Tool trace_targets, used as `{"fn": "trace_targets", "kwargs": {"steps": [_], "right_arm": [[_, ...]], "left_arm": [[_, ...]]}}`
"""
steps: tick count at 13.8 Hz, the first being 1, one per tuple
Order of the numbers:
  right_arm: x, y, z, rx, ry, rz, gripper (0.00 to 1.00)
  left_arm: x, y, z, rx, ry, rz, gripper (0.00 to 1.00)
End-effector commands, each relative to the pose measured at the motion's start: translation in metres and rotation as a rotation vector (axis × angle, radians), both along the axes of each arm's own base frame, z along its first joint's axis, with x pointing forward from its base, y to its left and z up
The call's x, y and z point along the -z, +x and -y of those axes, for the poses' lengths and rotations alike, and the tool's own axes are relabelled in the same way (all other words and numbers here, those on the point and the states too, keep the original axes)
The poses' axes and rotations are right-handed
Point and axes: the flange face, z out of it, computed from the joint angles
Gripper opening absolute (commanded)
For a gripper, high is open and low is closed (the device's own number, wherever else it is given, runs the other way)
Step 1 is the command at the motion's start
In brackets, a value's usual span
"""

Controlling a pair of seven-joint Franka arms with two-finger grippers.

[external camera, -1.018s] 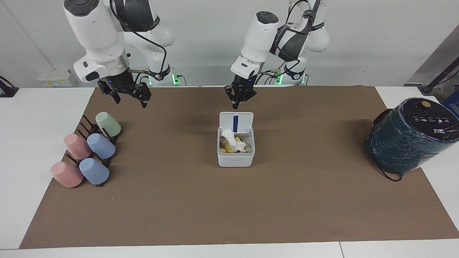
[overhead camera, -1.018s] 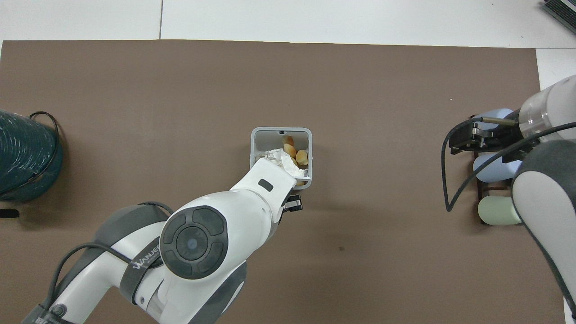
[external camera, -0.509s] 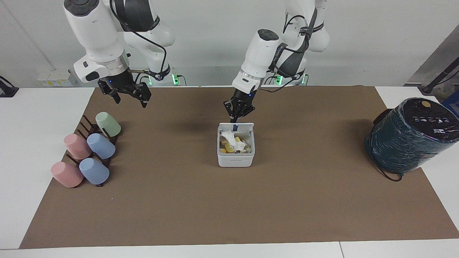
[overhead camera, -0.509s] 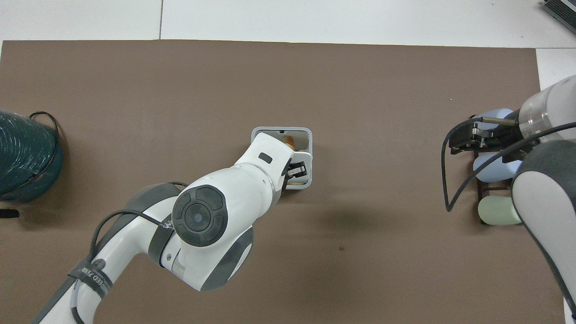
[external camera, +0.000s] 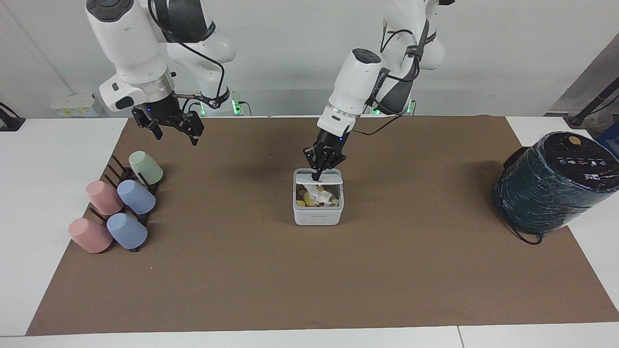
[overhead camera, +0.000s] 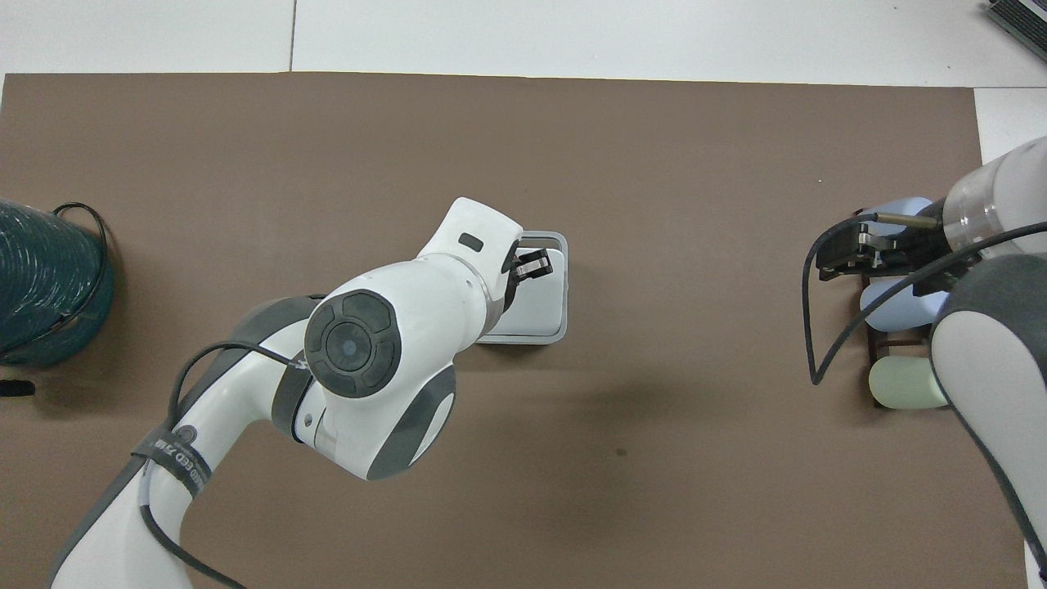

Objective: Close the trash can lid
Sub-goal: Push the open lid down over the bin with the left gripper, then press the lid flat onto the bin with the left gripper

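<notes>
From the facing view, we see the trash can (external camera: 318, 203) in the middle of the brown mat (external camera: 309, 270) on the desk (external camera: 48, 159), between the two arms' ends. A second ago its lid (external camera: 320, 177) stood upright, blue strip showing; half a second ago it had begun to tip; now it lies tilted well forward over the opening, with crumpled paper and yellow scraps still visible under its free edge. The left claw (external camera: 319, 170) has come down with it and presses on the lid's top face. Its fingers look drawn close together, holding nothing. The right claw (external camera: 170, 126) waits over the mat near the cup rack (external camera: 126, 193), fingers spread apart, unchanged.

From the overhead view, we see the lid (overhead camera: 536, 294) now covering nearly the whole trash can (overhead camera: 561, 286), where a second ago the contents lay open to the camera. The left claw (overhead camera: 527, 266) sits over the part of the lid farther from the robots, its wrist hiding one side of the bin. The right claw (overhead camera: 851, 249) hangs over the cups at the right arm's end, and the dark teal cylinder (overhead camera: 45, 282) stays at the left arm's end.

We judge the closing mostly done: the lid has swung through most of its arc, but the gap in the facing view suggests it is not yet seated. A further downward push should finish it, though the paper sticking up may hold the flap ajar.
</notes>
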Motion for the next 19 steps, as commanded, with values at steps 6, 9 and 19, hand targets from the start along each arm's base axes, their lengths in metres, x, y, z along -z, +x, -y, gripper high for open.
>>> {"fn": "trace_targets", "kwargs": {"steps": [6, 9, 19], "right_arm": [[-0.001, -0.006, 0.004, -0.015, -0.002, 0.006, 1.0], [-0.001, -0.006, 0.004, -0.015, -0.002, 0.006, 1.0], [-0.001, -0.006, 0.004, -0.015, -0.002, 0.006, 1.0]], "left_arm": [[0.039, 0.039, 0.006, -0.018, 0.009, -0.014, 0.0], [0.062, 0.042, 0.008, -0.005, 0.043, -0.028, 0.0], [0.024, 0.078, -0.015, -0.006, 0.128, -0.135, 0.0]]}}
